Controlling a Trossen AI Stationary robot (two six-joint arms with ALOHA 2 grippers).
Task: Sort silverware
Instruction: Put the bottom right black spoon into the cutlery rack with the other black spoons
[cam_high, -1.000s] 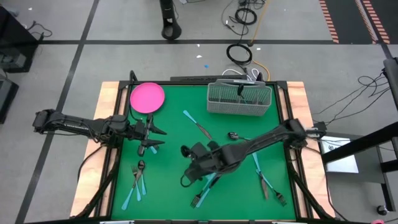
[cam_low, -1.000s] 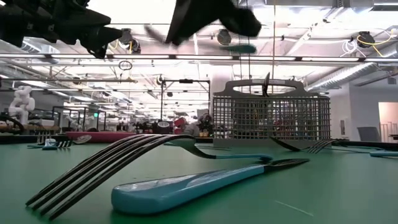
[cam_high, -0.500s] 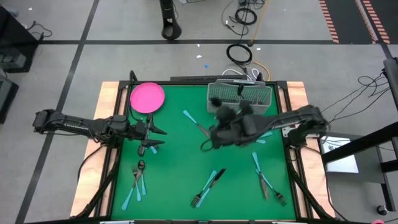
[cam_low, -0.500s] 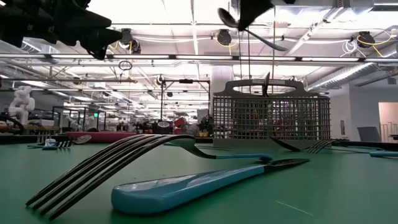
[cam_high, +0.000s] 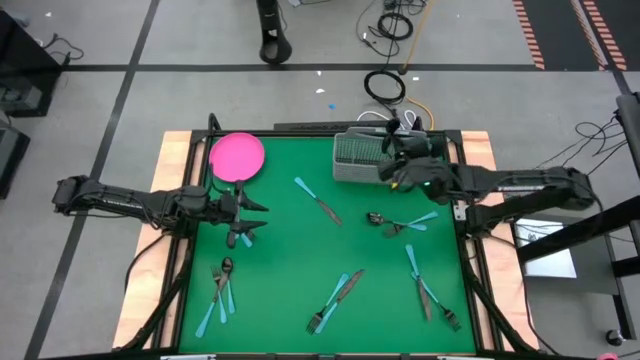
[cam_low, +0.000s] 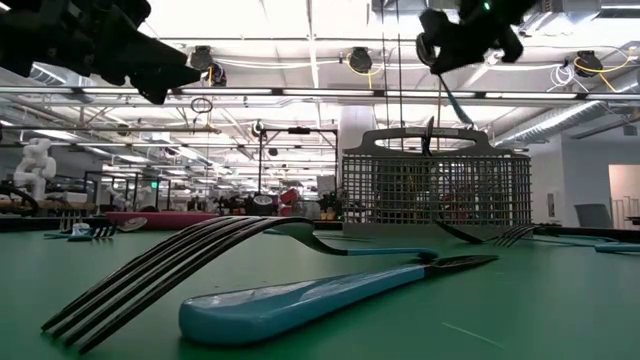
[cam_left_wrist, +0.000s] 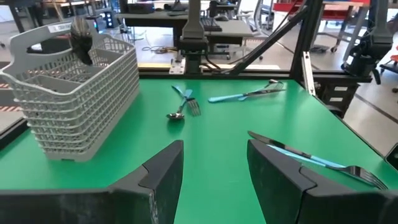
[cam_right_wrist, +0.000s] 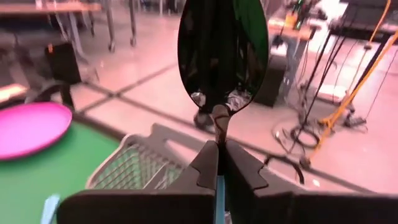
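The right gripper (cam_high: 397, 172) is pinching a spoon (cam_right_wrist: 222, 56) above the basket (cam_high: 360, 160). The left gripper (cam_left_wrist: 214, 174) is hovering half open, holding nothing.

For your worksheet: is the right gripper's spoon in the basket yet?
Out. Right gripper holds spoon above basket.

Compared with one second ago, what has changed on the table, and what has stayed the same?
The right gripper, shut on a spoon, rose from the table's front middle and swung back to above the gray basket. The left gripper stayed open beside the pink plate. The silverware lying on the green mat has not moved.
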